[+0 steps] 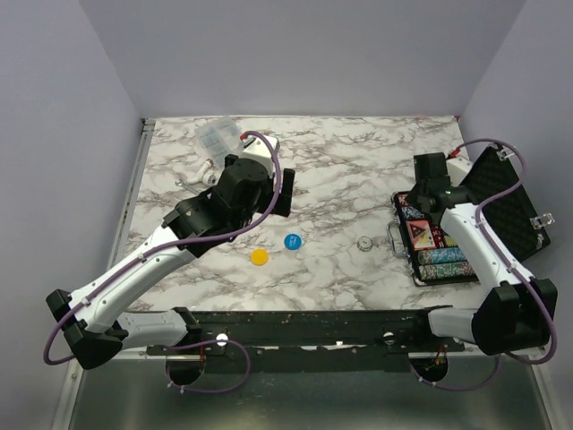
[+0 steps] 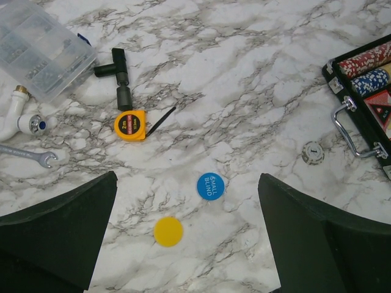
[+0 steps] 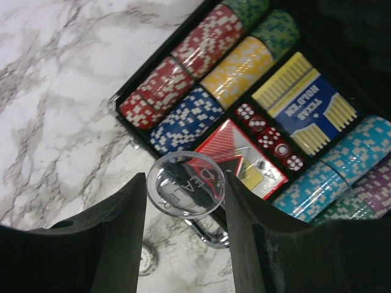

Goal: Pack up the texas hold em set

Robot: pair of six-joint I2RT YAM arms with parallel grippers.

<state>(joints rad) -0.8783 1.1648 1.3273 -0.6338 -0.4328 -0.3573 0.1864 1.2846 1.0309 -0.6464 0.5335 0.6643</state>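
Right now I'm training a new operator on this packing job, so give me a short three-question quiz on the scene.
1. True or false: the right gripper grips the clear dealer disc at the open black case.
2. Which disc reads SMALL BLIND? A the yellow disc, B the blue disc, C the white disc.
3. Fill in: ___ discs lie loose on the marble table, outside the case.
Key: 1 true; 2 B; 3 three.
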